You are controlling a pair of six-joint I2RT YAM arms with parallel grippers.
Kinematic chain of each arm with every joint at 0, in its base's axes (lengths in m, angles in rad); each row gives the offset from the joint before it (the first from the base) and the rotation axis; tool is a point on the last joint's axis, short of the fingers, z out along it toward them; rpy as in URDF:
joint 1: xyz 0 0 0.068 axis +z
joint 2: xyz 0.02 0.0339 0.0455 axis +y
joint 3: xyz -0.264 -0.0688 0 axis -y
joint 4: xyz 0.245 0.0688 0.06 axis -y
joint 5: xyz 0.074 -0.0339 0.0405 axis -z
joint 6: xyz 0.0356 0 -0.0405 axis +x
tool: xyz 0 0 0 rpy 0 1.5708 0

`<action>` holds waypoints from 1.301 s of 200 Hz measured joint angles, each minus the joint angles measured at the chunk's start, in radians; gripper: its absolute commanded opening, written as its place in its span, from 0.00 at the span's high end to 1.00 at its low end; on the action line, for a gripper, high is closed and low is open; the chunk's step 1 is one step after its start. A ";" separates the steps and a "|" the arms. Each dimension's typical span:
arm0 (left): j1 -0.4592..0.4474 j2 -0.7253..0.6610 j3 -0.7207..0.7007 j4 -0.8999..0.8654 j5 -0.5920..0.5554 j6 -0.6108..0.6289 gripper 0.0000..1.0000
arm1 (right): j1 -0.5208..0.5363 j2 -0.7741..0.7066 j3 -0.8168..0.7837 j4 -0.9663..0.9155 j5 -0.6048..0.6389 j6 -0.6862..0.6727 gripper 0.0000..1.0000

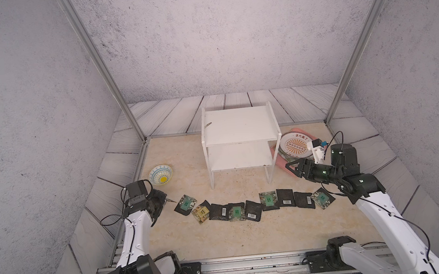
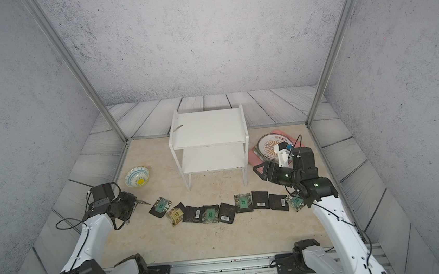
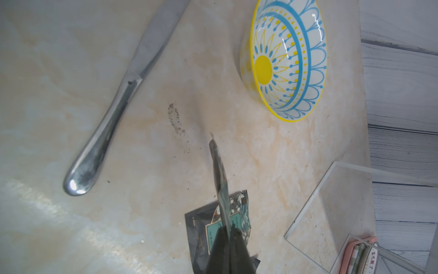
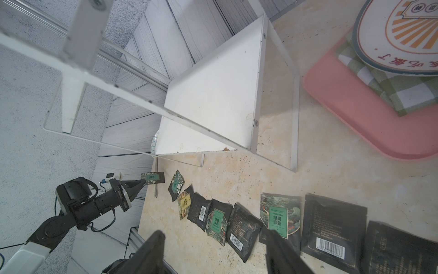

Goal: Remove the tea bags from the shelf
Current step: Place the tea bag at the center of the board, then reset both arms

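lying on beige marble tabletop (image 1: pixel 222 240), grey walls; left jaws pinching sachet (image 4: pixel 152 178), right jaws wide

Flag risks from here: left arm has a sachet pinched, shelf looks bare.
1. The left gripper pinches the green-labelled tea sachet only by one edge, so it may slip or swing before release.
2. A steel table knife lies on the beige marble-look tabletop near the drop zone; the sachet could land on it.
3. The row of dark square sachets already overlaps; another drop may pile up or nudge neighbours toward the white two-tier shelf legs.
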 measured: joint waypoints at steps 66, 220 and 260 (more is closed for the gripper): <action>0.003 -0.070 -0.033 -0.075 -0.042 -0.007 0.61 | -0.005 0.000 0.000 0.000 0.000 0.000 0.30; -0.015 -0.110 0.296 -0.299 0.003 0.213 0.02 | -0.108 0.057 0.159 -0.082 0.148 -0.032 0.14; -0.093 -0.017 0.422 -0.305 -0.064 0.303 0.02 | -0.206 0.192 0.239 -0.088 0.316 -0.030 0.08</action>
